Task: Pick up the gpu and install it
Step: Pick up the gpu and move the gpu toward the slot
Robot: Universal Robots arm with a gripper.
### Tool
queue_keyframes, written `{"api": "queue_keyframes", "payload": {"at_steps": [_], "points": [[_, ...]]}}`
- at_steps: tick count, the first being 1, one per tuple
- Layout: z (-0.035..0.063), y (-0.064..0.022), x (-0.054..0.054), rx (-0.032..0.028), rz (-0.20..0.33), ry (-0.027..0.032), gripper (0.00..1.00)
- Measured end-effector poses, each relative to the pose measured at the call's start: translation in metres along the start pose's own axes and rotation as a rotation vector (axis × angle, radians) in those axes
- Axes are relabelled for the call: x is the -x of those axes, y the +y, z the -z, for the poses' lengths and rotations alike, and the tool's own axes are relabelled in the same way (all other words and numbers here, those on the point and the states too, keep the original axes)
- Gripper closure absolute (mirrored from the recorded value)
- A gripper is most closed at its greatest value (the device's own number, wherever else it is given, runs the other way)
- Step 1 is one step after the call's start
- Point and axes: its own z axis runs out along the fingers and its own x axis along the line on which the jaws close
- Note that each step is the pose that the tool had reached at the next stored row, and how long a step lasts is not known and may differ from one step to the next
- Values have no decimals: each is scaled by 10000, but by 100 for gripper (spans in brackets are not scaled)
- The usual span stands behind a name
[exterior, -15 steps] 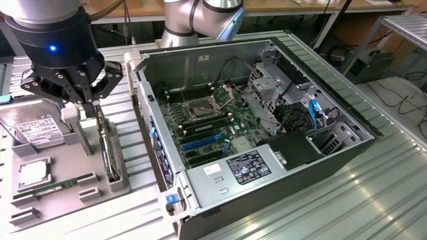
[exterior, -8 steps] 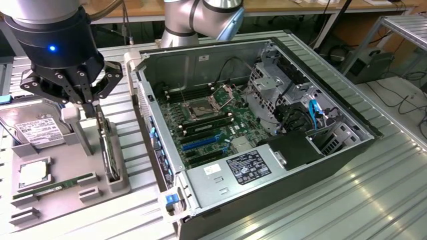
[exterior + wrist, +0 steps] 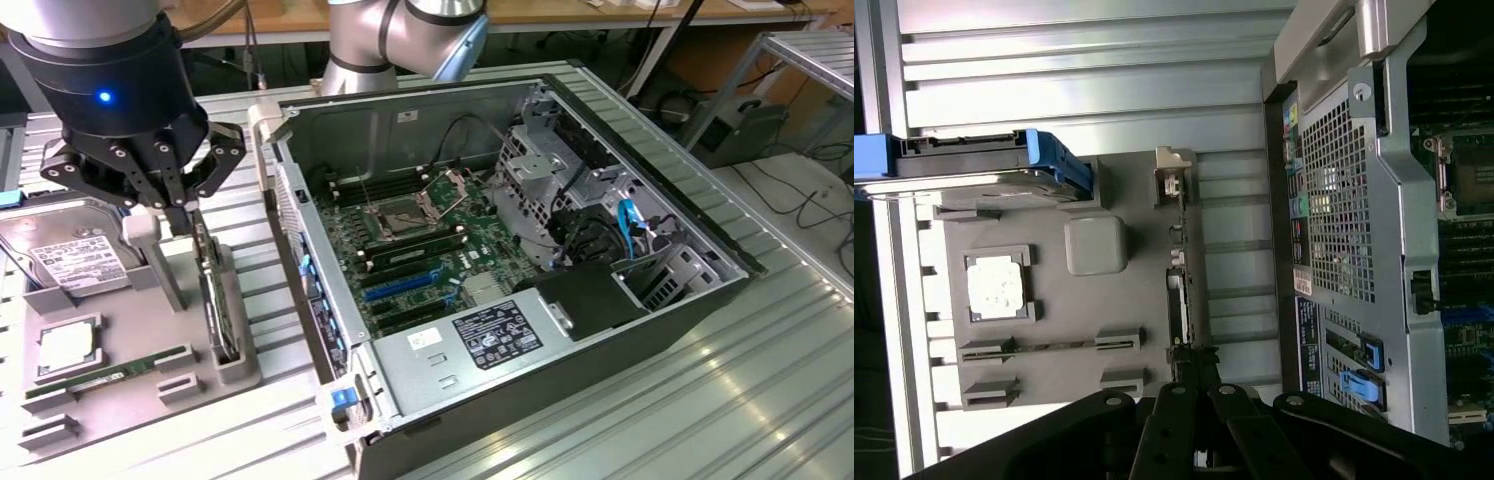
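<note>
Gripper (image 3: 176, 205) sits low over the grey parts holder (image 3: 134, 350), jaws drawn narrow and, as far as I can judge, not yet holding the gpu (image 3: 220, 300). The card stands upright on edge in its holder slot directly beneath the gripper and is not yet lifted. In the wrist view the gripper (image 3: 1194, 368) hovers near the gpu (image 3: 1176, 290) at one end of its thin edge; the metal bracket is at the card's far end, away from the gripper.

Beside the gripper, on the side away from the computer case (image 3: 400, 125): the hard drive (image 3: 67, 250), CPU (image 3: 64, 345) and memory stick (image 3: 107, 370), all seated in the holder and untouched.

On the gripper's other side, close by, the case lies open with its motherboard (image 3: 427, 240) exposed. The blue expansion slots (image 3: 400, 285) look vacant, with no card fitted.

Progress, by judgement: early. The approach is under way and the grasp is not yet made. Lifting the gpu out of the holder, carrying it over to the case and seating it in a slot all remain.
</note>
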Motion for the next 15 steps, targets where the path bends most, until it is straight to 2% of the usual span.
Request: {"api": "queue_keyframes", "payload": {"at_steps": [1,2,3,4,6,8,11,15], "points": [[0,0,0,0,0,0,89],[0,0,0,-1,0,0,83],[0,-1,0,-1,0,0,83],[0,-1,0,0,0,0,71],[0,-1,0,0,0,0,71],[-6,-2,-3,-4,2,-8,58],[-32,-20,-21,-9,2,-10,58],[-125,-215,-33,-10,2,-11,58]]}}
